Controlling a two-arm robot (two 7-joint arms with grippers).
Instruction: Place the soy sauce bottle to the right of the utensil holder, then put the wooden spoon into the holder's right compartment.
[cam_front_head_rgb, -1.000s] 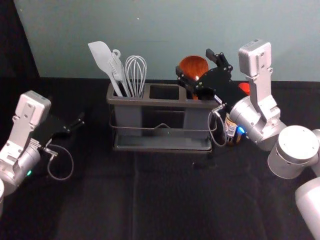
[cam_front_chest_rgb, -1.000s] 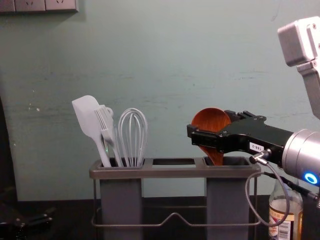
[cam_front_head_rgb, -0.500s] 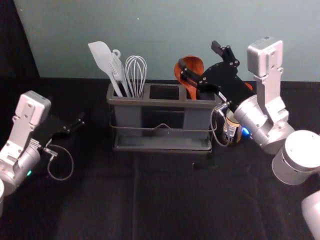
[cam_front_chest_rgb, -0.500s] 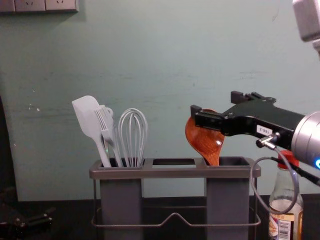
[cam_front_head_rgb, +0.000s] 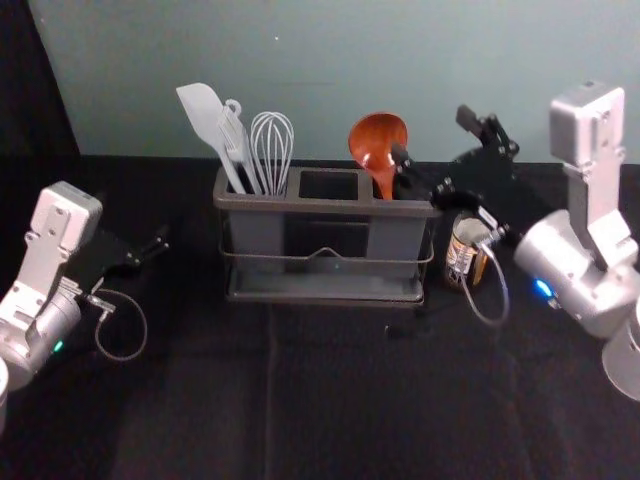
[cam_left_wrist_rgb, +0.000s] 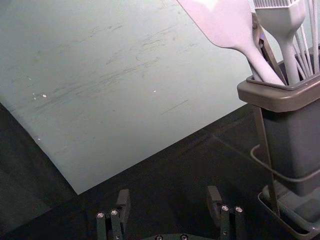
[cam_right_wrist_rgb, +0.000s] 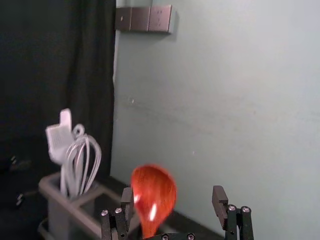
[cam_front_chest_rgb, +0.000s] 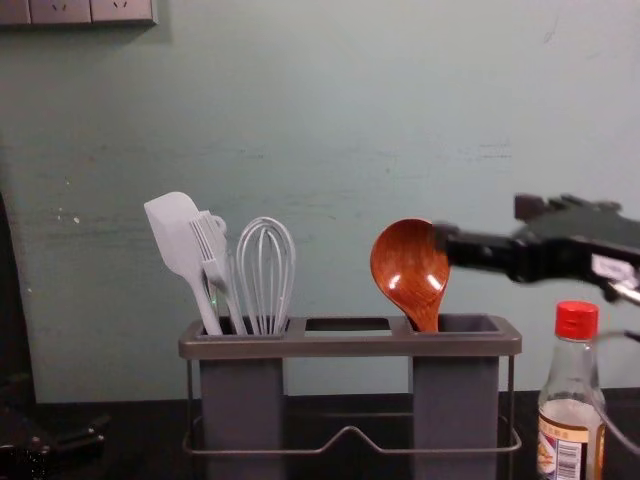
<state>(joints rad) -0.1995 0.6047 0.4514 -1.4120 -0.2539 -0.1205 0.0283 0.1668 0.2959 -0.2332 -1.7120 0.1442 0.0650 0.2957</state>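
My right hand (cam_front_chest_rgb: 482, 222) is at two o'clock from the utensil holder (cam_front_chest_rgb: 350, 345), its fingers apart, one beside the bowl of the wooden spoon (cam_front_chest_rgb: 408, 268). This spoon stands in the right compartment, bowl up, leaning toward eleven o'clock. The soy sauce bottle (cam_front_chest_rgb: 572, 405), red-capped, stands upright near four o'clock. Spatula (cam_front_chest_rgb: 178, 235), brush (cam_front_chest_rgb: 212, 250) and whisk (cam_front_chest_rgb: 266, 270) are in the left compartment, at ten o'clock.

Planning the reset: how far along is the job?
Looks done: red-capped glass bottle stands right of the grey plastic utensil holder; reddish-brown wooden spoon sits in its right compartment.
In hand: nothing; right hand is open beside the spoon.
Remaining: probably just retracting that arm.
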